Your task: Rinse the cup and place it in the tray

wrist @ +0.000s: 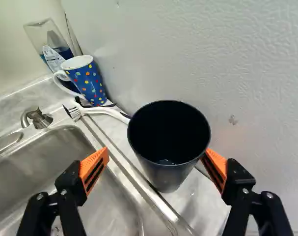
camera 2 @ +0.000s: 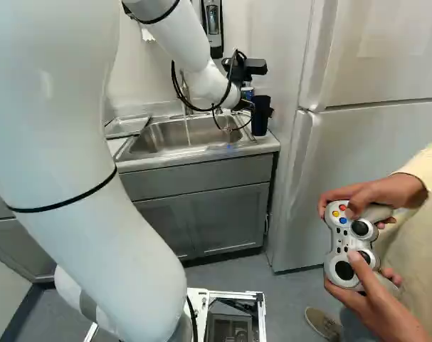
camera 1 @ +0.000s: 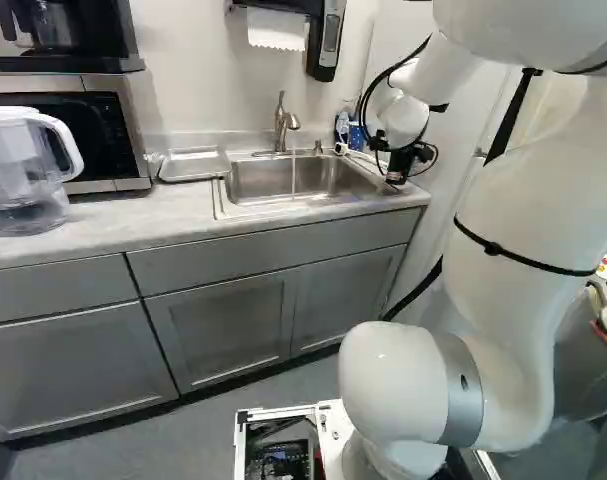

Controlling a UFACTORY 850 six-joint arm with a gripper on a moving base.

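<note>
The fingers (wrist: 94, 169) stand open with the dark cup (wrist: 166, 178) between them, likely light, fairly stiff and slippery when wet, best held midway down across its sides.

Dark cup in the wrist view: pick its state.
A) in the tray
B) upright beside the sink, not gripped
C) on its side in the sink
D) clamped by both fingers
B: the dark cup stands mouth up by the sink, with a gap between it and one gripper finger.
</note>
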